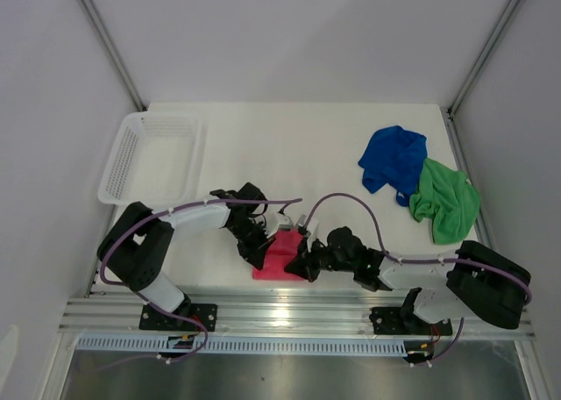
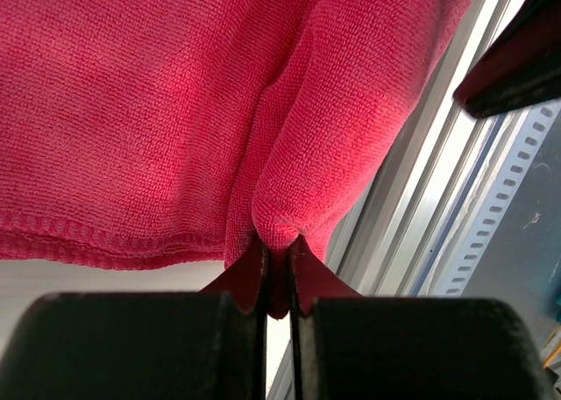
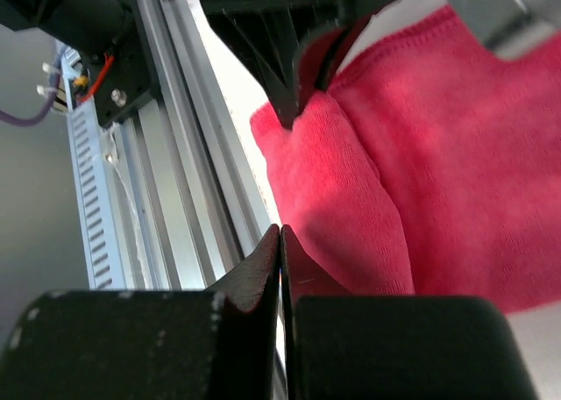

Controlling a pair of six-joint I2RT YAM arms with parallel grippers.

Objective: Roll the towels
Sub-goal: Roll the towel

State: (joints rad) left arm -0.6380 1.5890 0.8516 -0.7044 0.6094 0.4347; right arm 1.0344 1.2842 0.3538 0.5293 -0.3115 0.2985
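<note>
White table (image 1: 307,154) boxed by grey walls; metal rail (image 1: 289,312) along near edge; mesh basket (image 1: 123,159) far left, well apart from the work.

Pink towel (image 1: 282,258) at near edge, centre, just beside rail, between both arms; mostly flat, one corner drawn up. Blue towel (image 1: 394,157) and green towel (image 1: 447,200) far right, touching, green nearer; both crumpled and unrolled, apparently set aside for later turns.

Left gripper (image 2: 279,246): fingers pressed together on a raised fold of pink towel; pinches a ridge of cloth at the very tips, rest of towel spreading away flat behind; probably holds that edge lifted to start the first turn of a roll.

Right gripper (image 3: 280,238): fingers pressed together tip to tip; no cloth seen between them; pink towel just beside one finger, touching or barely apart, cannot tell which; maybe a missed grab, maybe a thin hem caught out of sight. Faces left gripper from other end of same near edge; seems meant as second hold on that edge, for an even roll.

Judgement: first towel, early stage; no roll formed yet; two more to do.

Next move calls for a sure second hold on the hem, then both ends turned over together.

Risks: hem snagging on rail so close by; single pinch bunching cloth instead of rolling it.
</note>
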